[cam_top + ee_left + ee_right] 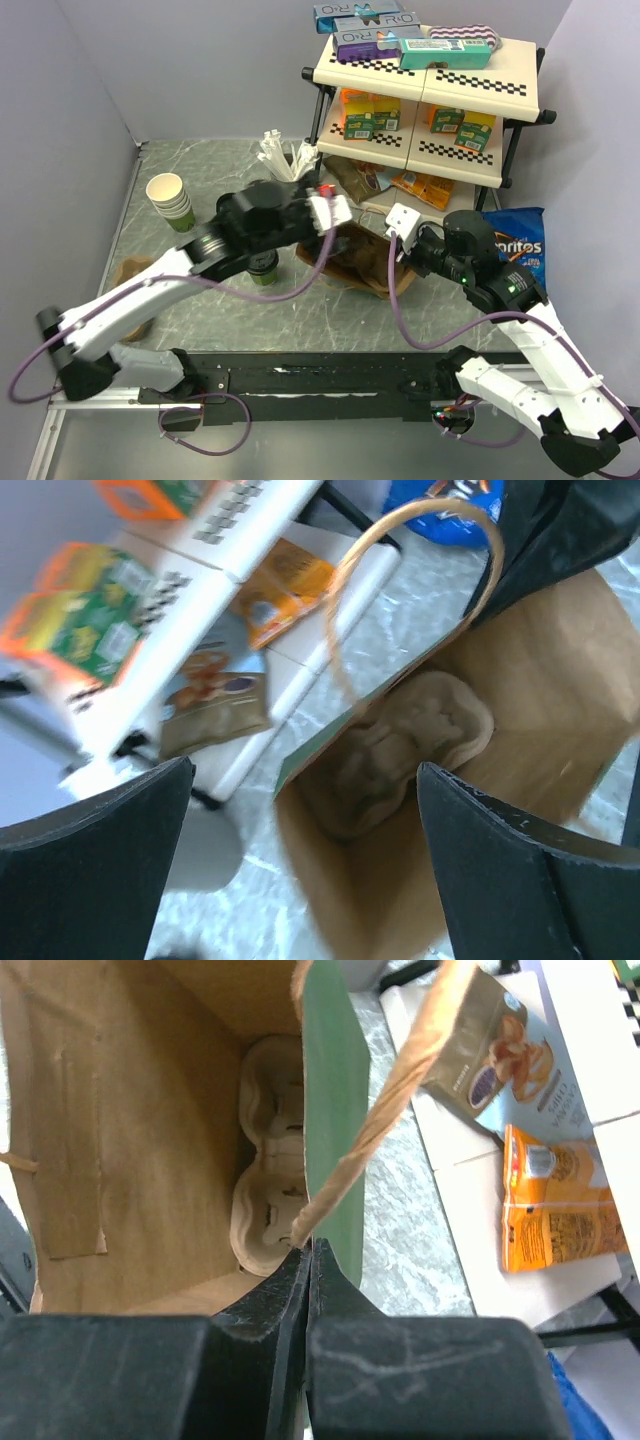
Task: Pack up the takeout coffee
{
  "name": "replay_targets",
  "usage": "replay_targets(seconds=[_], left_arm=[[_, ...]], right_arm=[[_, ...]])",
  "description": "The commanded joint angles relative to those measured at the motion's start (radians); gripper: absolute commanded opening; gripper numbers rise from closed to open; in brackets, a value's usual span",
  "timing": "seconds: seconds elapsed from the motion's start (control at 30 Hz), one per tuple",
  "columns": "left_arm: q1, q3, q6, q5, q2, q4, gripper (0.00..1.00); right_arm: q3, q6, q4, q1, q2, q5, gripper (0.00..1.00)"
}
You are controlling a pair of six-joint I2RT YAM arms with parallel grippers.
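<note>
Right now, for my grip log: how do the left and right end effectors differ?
The left end effector is open and empty; the right end effector is shut on the brown paper bag's rim. The left hovers over the bag's mouth, the right beside it. Both are black.

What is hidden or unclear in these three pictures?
Top view: the coffee cup is partly under the left arm.
Left wrist view: the shelf packets are blurred, labels unreadable.
Right wrist view: the green rim of the paper bag hides part of the cup tray.
</note>
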Motion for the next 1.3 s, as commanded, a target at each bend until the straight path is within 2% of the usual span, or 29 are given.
replay_targets(seconds=[0.0, 0.07, 0.17, 0.3, 0.5, 0.7, 0.97, 1.27], left_arm=[[0.014, -0.121, 0.043, -0.049, -0.189, 0.073, 0.99], [0.026, -0.152, 0.030, -0.092, -0.214, 0.040, 0.99], [0.066, -0.180, -0.068, -0.088, -0.211, -0.035, 1.00], [0.103, -0.224, -0.153, 0.036, -0.223, -0.051, 0.99], [0.108, -0.309, -0.141, 0.039, -0.236, -0.028, 1.00], [0.114, -0.313, -0.159, 0.055, -0.204, -0.008, 1.00], [0.135, -0.318, -0.141, 0.046, -0.173, 0.038, 0.99], [0.139, -0.327, -0.089, 0.059, -0.196, 0.032, 0.99]], right_arm=[[0.047, -0.070, -0.002, -0.005, -0.032, -0.074, 0.00], [0.050, -0.085, 0.002, -0.002, -0.035, -0.087, 0.00], [0.067, -0.117, -0.018, 0.001, -0.026, -0.099, 0.00], [0.052, -0.163, -0.040, 0.012, -0.045, -0.122, 0.00], [0.028, -0.194, -0.116, 0.075, -0.106, -0.137, 0.00], [0.017, -0.214, -0.216, 0.171, -0.143, -0.139, 0.00], [-0.049, -0.283, -0.236, 0.282, -0.176, -0.125, 0.00], [-0.052, -0.259, -0.207, 0.309, -0.206, -0.088, 0.00]])
